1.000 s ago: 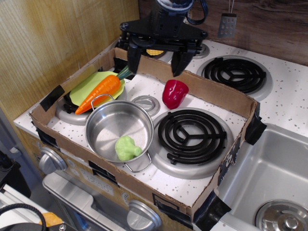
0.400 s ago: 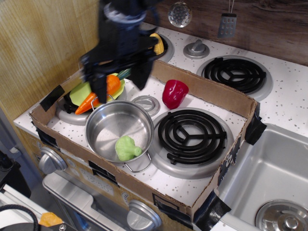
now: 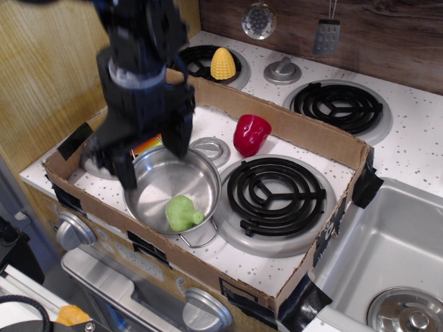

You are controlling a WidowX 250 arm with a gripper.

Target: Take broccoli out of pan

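Observation:
The light-green broccoli (image 3: 182, 212) lies inside the shiny steel pan (image 3: 199, 180), near its front rim. The pan stands at the front left of the cardboard tray (image 3: 291, 128). My black gripper (image 3: 151, 159) hangs over the pan's left half, fingers spread wide and empty. One finger (image 3: 122, 166) is at the pan's left rim, the other (image 3: 176, 137) over its back rim. The gripper is above and left of the broccoli, apart from it.
A red pepper (image 3: 250, 134) and a small silver lid (image 3: 211, 146) lie behind the pan. A black coil burner (image 3: 276, 193) is right of it. A carrot (image 3: 147, 146) is mostly hidden behind the arm. Yellow corn (image 3: 221, 63) sits at the back; a sink (image 3: 387, 256) is at right.
The arm has swung from the back of the tray forward and left, and come down. The open gripper now hangs over the pan's left half. Broccoli and pan have not moved.

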